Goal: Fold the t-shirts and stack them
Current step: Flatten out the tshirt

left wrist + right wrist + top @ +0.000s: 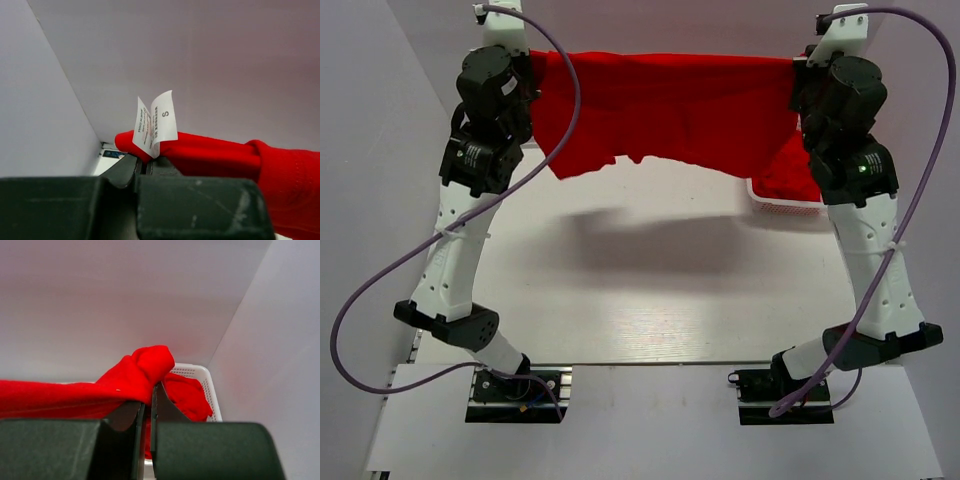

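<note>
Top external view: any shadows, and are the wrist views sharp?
Top external: even light; the raised t-shirt casts a soft shadow on the table. Left wrist: small print on the label is blurred. Right wrist: no glare, the white basket reads clearly.

Left arm point(455, 250), right arm point(875, 250) stretched forward, raised; left claw point(146, 167) pinched tight; right claw point(151, 395) pinched tight

Matt red cloth t-shirt point(670, 110), white plastic basket point(197, 371), paper label point(162, 120)
</note>
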